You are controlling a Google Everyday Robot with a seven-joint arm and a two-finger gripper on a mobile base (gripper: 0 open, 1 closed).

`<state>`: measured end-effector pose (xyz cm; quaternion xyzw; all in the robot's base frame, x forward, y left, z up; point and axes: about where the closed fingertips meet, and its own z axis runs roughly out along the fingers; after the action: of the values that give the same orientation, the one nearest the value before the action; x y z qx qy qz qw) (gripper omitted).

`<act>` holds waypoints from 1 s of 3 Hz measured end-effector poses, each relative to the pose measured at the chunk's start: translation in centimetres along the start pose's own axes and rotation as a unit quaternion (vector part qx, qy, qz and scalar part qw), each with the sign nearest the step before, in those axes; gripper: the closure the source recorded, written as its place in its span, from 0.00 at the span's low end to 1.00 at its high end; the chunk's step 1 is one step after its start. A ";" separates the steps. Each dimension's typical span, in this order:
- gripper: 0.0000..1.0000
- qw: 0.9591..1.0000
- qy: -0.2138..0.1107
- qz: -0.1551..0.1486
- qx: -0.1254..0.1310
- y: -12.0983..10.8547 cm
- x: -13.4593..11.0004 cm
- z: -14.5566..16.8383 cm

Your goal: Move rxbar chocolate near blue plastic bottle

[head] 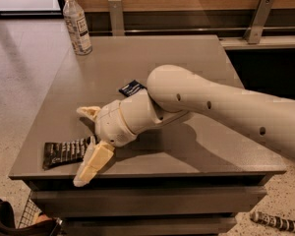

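— What's on the bench?
— My grey bench carries three things: the blue plastic bottle upright at the 11 o'clock corner, the rxbar chocolate flat near the 8 o'clock edge, and a navy packet near the middle.
— Your hand?
— My hand is at the bar's right end, fingers spread.

Grey table, its front-left part beneath the gripper; navy-blue packet mid-table; speckled floor; striped rod on floor, lower right.
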<state>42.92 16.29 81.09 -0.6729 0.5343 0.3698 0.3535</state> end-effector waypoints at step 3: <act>0.54 1.000 -0.015 -0.003 -0.008 0.5 -0.1 1.7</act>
<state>42.22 17.71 80.31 -0.6719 0.5235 0.3832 0.3573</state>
